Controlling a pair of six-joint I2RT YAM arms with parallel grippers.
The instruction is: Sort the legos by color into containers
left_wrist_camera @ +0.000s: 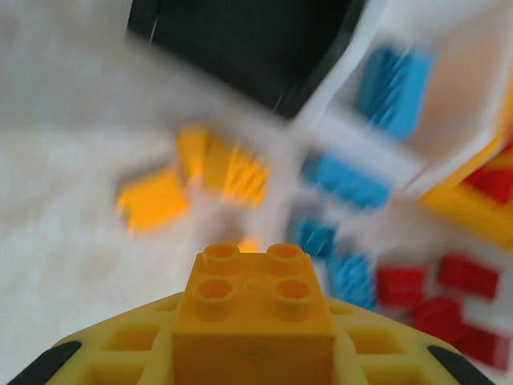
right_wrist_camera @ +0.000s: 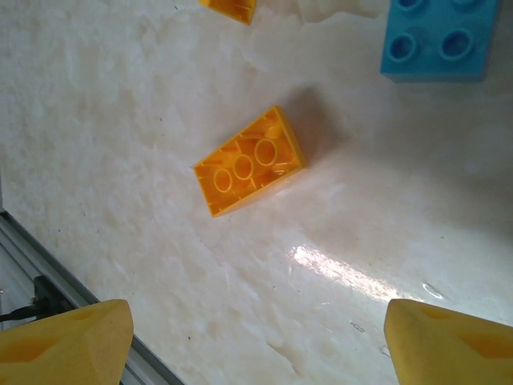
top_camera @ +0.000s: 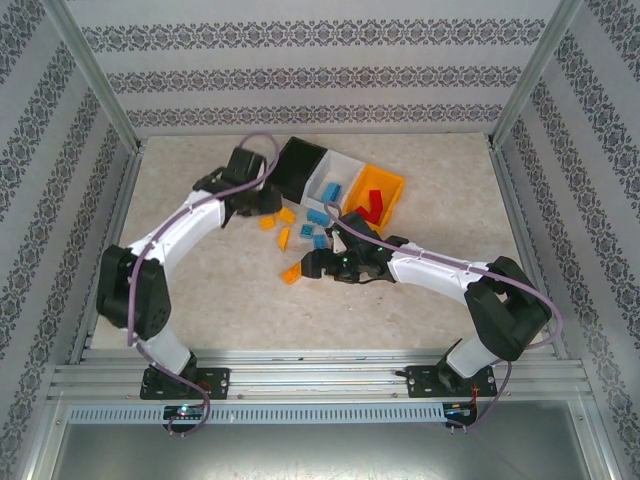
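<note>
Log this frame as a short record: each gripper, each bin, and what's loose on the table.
left gripper: shut on orange brick, studs up
right gripper: open above upturned orange brick
white bin: blue bricks inside
orange bin: red bricks inside
black bin: contents unclear
table: loose orange bricks, loose blue bricks

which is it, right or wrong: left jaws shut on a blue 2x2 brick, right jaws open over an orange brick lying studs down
Wrong in one respect: the left wrist view shows the 2x2 brick in the left jaws is orange-yellow, not blue. The rest stands.
</note>
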